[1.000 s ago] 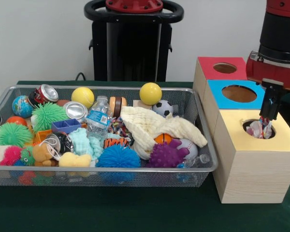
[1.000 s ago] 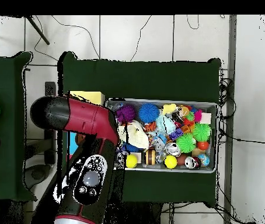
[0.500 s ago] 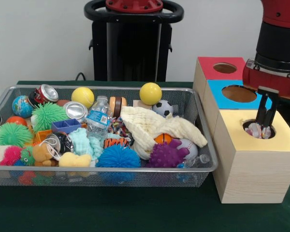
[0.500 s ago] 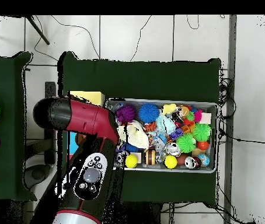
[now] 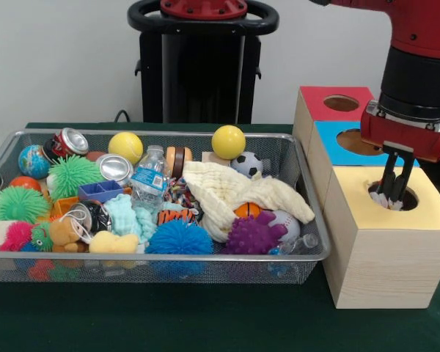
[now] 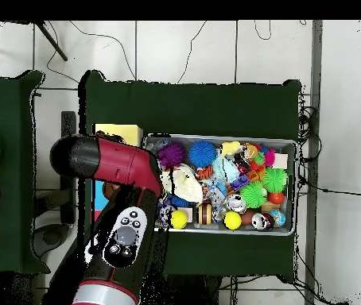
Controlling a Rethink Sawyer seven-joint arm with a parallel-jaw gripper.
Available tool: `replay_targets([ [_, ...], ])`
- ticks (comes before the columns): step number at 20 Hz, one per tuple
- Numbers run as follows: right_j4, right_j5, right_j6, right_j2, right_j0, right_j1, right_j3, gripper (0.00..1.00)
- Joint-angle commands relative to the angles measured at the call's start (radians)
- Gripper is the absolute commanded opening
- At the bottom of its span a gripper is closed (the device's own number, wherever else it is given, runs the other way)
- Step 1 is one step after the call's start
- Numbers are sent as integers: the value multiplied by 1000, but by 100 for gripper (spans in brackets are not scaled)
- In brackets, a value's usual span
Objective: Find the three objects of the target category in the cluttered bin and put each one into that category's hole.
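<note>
Hanging over the yellow box (image 5: 385, 246), the gripper (image 5: 391, 198) dips into its hole (image 5: 393, 196), fingers nearly together, clear of the rim.

Gripper (image 5: 393, 199) shifted slightly left and toward the far rim of the hole in the yellow-topped box (image 5: 387, 249), fingers now drawn close together, a pale item visible at their tips. Pale multicoloured item seen earlier at the hole's mouth still in sight there.

The big round robot arm (image 5: 418, 66) is shiny red with a black band, and its thin black gripper (image 5: 393, 192) has dark tips with a pale item at them.
</note>
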Motion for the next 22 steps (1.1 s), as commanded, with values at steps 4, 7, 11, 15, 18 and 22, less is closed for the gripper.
replay_targets([
  [4,7,-163,184,134,-26,48,148,0],
  [7,12,-186,183,147,-31,51,153,0],
  [11,23,-165,181,156,-41,41,147,0],
  [15,32,-113,187,155,-45,30,123,0],
  [18,36,-164,177,184,-57,27,147,0],
  [22,28,-266,176,229,-72,39,183,0],
])
